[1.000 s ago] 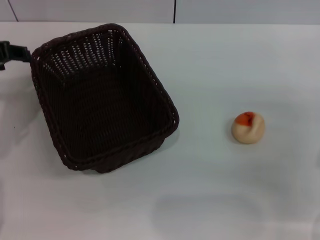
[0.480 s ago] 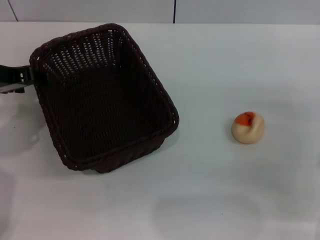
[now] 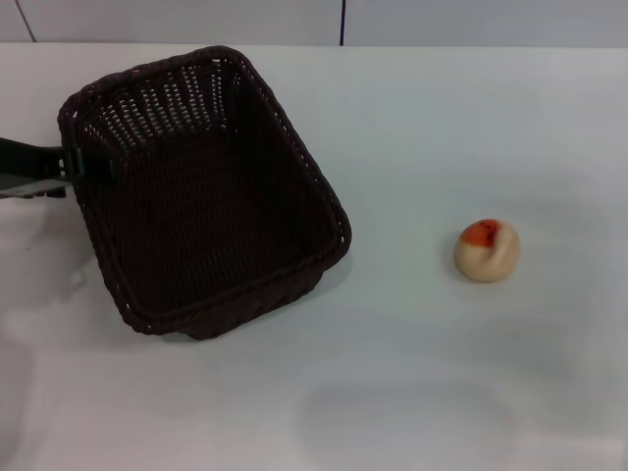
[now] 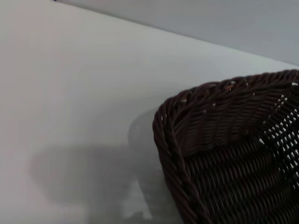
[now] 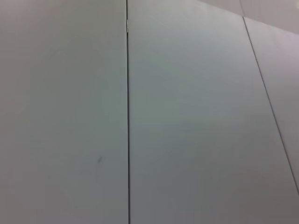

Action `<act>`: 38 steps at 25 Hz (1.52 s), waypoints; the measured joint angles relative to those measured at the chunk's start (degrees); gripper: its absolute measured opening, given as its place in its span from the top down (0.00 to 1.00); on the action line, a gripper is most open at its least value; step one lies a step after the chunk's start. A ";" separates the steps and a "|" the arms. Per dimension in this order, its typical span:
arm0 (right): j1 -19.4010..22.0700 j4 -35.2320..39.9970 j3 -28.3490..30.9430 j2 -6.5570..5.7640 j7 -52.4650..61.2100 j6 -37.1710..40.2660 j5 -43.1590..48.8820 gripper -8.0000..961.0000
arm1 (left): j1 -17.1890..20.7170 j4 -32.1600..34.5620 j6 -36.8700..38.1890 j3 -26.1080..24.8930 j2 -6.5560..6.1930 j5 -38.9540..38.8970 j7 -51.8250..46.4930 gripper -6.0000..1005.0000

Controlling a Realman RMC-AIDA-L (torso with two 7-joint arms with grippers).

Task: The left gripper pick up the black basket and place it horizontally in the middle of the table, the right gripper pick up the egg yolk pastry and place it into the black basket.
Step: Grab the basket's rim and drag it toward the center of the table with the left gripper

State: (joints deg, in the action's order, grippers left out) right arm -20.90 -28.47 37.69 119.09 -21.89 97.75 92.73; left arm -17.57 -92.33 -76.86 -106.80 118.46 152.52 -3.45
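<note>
The black basket sits on the left half of the white table, skewed, with one short end towards the back. My left gripper comes in from the left edge and is open at the basket's left rim, with one black fingertip reaching over the rim into the basket. The left wrist view shows a corner of the basket close up on the table. The egg yolk pastry lies alone on the right, far from the basket. My right gripper is out of view.
The right wrist view shows only grey wall panels. The table's back edge meets a grey wall.
My left gripper has moved right, from beside the basket's back-left corner to its left rim, and one fingertip now reaches over the rim. The basket and pastry have not moved.
</note>
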 joint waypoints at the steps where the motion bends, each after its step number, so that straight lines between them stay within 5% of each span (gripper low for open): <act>1: 0.01 0.00 -0.08 0.00 0.00 0.03 0.00 0.45 | 0.03 0.15 0.03 0.08 0.01 0.00 -0.01 0.34; 34: -1.18 0.00 -0.68 -0.09 -0.30 1.58 0.36 0.45 | -1.37 4.45 1.07 2.81 -0.22 0.34 1.98 0.44; 38: -1.14 -0.01 -0.62 -0.09 -0.37 1.46 0.57 0.45 | -1.39 4.25 1.17 2.99 -0.24 0.34 2.24 0.61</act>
State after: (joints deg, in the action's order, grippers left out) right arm -22.04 -28.48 37.06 119.00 -22.26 99.21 93.30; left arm -18.95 -88.08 -75.69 -103.82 118.22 152.86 -1.21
